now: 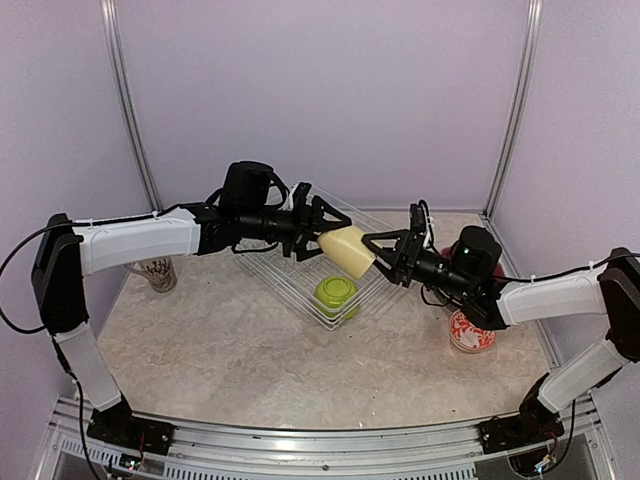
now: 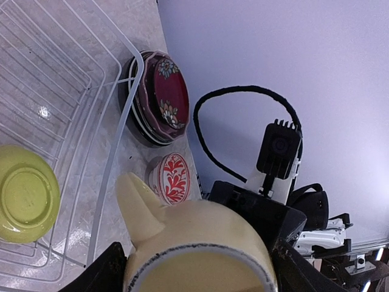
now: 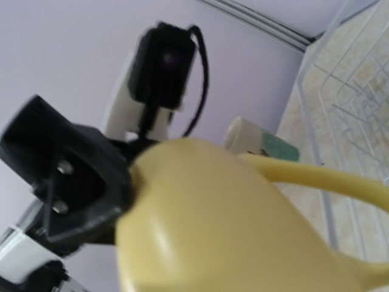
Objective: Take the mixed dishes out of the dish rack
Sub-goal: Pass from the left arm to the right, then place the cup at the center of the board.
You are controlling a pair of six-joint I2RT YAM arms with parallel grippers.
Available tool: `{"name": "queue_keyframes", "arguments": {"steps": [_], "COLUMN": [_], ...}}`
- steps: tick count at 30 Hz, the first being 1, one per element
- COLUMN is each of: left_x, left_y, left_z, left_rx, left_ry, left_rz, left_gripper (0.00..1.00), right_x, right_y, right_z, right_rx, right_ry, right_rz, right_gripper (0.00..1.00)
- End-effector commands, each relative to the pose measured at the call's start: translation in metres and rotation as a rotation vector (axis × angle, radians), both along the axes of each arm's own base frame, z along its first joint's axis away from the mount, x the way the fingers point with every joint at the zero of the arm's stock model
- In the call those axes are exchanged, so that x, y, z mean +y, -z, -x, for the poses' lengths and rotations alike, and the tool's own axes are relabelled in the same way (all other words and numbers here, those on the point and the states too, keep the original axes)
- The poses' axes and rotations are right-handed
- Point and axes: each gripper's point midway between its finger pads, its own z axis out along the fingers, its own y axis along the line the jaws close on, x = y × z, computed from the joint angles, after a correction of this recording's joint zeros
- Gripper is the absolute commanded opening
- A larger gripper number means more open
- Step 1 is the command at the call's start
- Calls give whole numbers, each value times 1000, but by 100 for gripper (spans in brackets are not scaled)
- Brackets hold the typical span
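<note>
Above the table (image 1: pixel 200 350) and the white dish rack (image 1: pixel 280 282), the pale yellow cup (image 1: pixel 347 250) is held in the air, laid sideways between both arms. The left gripper (image 1: pixel 325 238) jaws are clamped on its bottom end. The right gripper (image 1: pixel 383 250) jaws are put around its open end, but a squeeze cannot be told. No writing can be read.

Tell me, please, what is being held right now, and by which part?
The left pincer holds the yellow cup at its base end; the right pincer surrounds its rim, grip unclear.
</note>
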Motion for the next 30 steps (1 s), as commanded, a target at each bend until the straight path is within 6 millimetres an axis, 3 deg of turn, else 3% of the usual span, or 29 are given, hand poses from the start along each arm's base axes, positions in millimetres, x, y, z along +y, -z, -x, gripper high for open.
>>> {"name": "queue_keyframes", "arguments": {"steps": [1, 4, 9, 11, 13, 17, 22, 27, 30], "left_x": [-6, -15, -24, -24, -17, -1, 20, 59, 80], "left_y": [-48, -44, -30, -25, -19, -17, -30, -20, -15], "left_z": [7, 12, 15, 14, 5, -2, -8, -22, -25], "left_rx": [-89, -65, -61, -69, -70, -115, -222, -263, -242], "left_ry": [54, 100, 127, 128, 101, 76, 35, -82, -118], "left_rz": [131, 139, 108, 87, 49, 1, -97, -216, -231], "left_gripper": [33, 33, 35, 42, 56, 97, 99, 99, 99], "right_x": [-5, -9, -10, -12, -17, -27, -48, -70, -94], "right_y": [-29, -33, -29, -28, -32, -21, -10, 10, 25], "right_z": [-4, -4, -8, -8, -7, -9, -9, -2, 2], "right_rx": [-53, -88, -110, -113, -136, -184, -223, -224, -158], "right_ry": [24, 35, 40, 32, 39, 83, 125, 138, 171], "right_rz": [-66, -53, -6, 0, 3, 144, 303, 573, 772], "right_gripper": [50, 37, 1, 0, 0, 0, 0, 0, 0]}}
